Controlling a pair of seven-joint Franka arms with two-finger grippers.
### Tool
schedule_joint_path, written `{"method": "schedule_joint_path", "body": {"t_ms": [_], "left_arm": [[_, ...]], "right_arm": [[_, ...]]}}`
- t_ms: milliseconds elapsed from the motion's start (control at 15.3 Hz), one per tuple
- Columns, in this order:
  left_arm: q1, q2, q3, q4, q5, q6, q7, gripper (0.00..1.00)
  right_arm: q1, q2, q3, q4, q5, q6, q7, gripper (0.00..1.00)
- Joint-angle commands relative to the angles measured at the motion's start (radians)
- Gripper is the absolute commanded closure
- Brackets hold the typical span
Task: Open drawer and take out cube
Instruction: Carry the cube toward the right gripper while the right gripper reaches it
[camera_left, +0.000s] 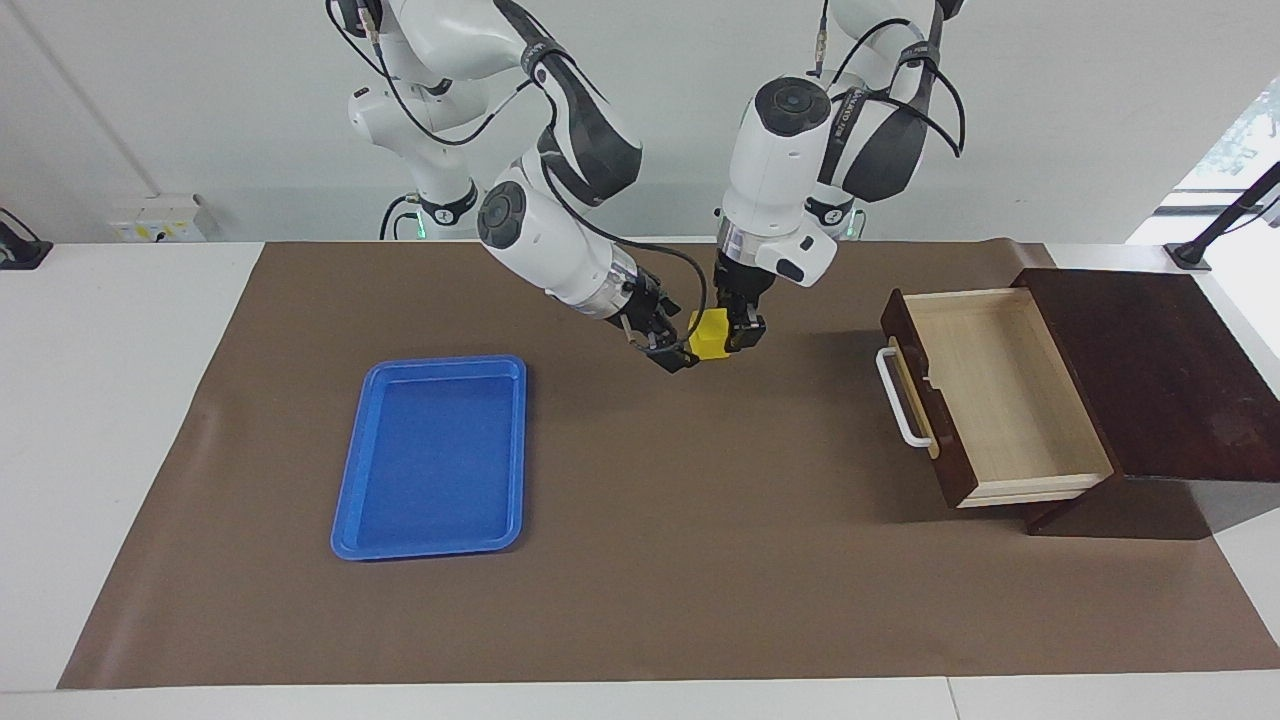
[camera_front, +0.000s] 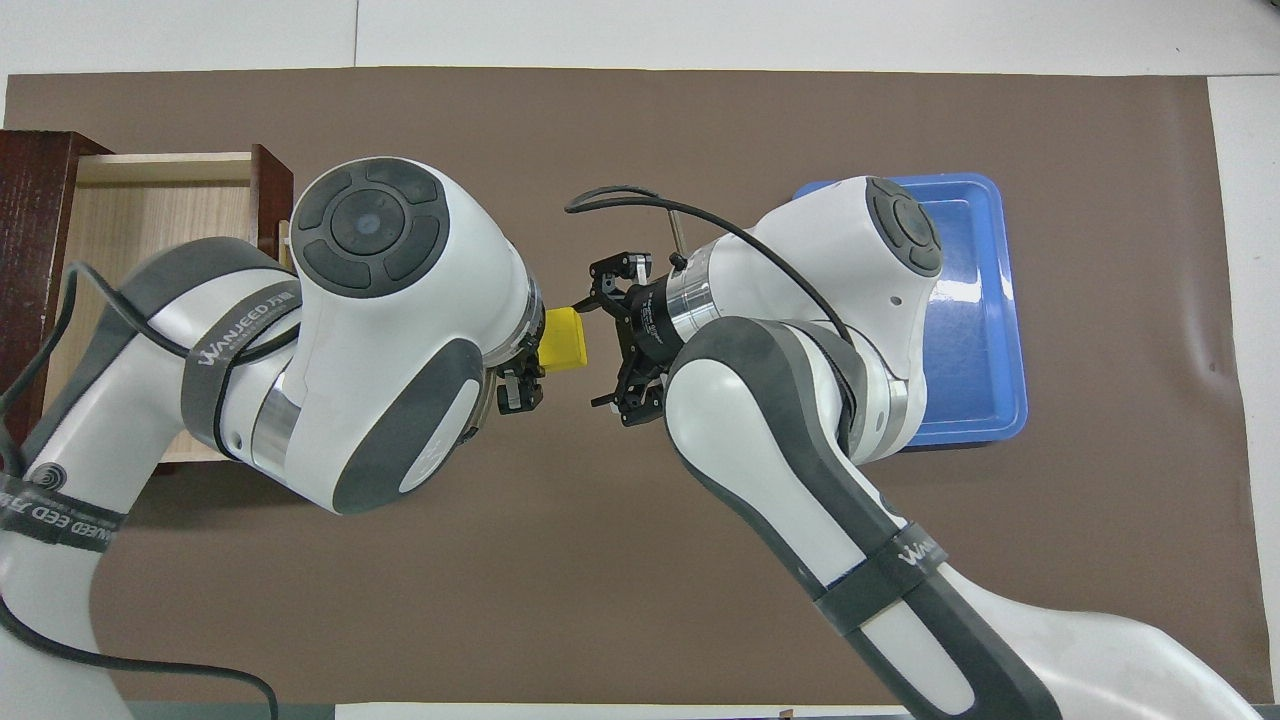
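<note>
cube: small bright yellow block (camera_left: 712, 334) with flat smooth faces and sharp edges, held up in the air over the bare middle of the brown mat, between the two pincers; it shows no long axis, and one flat face is turned toward the right pincer.
left pincer: black metal (camera_left: 745, 328), clamped on the cube, which juts out from its tips toward the right arm's end of the counter.
right pincer: black, with linked fingers (camera_left: 672, 352), spread wide apart at the cube's free side; whether a fingertip touches the cube cannot be told.
drawer: pulled out of its box (camera_left: 985, 390), dark brown glossy wood front, white bar handle (camera_left: 899, 398) on a tan strip, pale light-wood inside with visible grain; it runs lengthwise out from the box toward the middle of the counter.
box: dark reddish-brown wood with a flat top (camera_left: 1160, 370), at the left arm's end of the counter.
tray: flat blue plastic rectangle with rounded corners and a raised rim (camera_left: 345, 500), lying on the mat toward the right arm's end.
mat: dull brown sheet (camera_left: 650, 560) covering most of the white counter (camera_left: 110, 400).
writing: grey bands on both arms (camera_front: 238, 333) carry white lettering, reading roughly "wanjeed" on the left arm.
</note>
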Motion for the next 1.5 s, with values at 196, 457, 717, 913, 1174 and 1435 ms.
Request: {"method": "schedule_joint_path", "body": {"t_ms": [196,457,717,913,1174,1435], "left_arm": [[-0.025,-0.010,0.012,-0.026,0.009,0.027,-0.024,1.00],[-0.029,-0.010,0.012,-0.032,0.009,0.029,-0.024,1.00],[-0.028,-0.010,0.012,-0.032,0.009,0.029,-0.024,1.00],[-0.028,-0.010,0.012,-0.032,0.009,0.027,-0.024,1.00],[-0.025,-0.010,0.012,-0.032,0.009,0.029,-0.022,1.00],[-0.022,-0.012,0.012,-0.035,0.009,0.029,-0.019,1.00]], "right_arm": [[0.013,0.020,-0.001,0.035,0.022,0.036,0.016,0.00],[0.011,0.022,-0.001,0.022,0.051,0.035,0.017,0.00],[0.010,0.022,-0.001,0.016,0.055,0.038,0.016,0.00],[0.008,0.020,-0.001,0.010,0.055,0.038,0.014,0.00],[0.011,0.020,-0.001,0.009,0.057,0.052,0.017,0.58],[0.002,0.020,-0.001,0.010,0.061,0.038,0.016,1.00]]}}
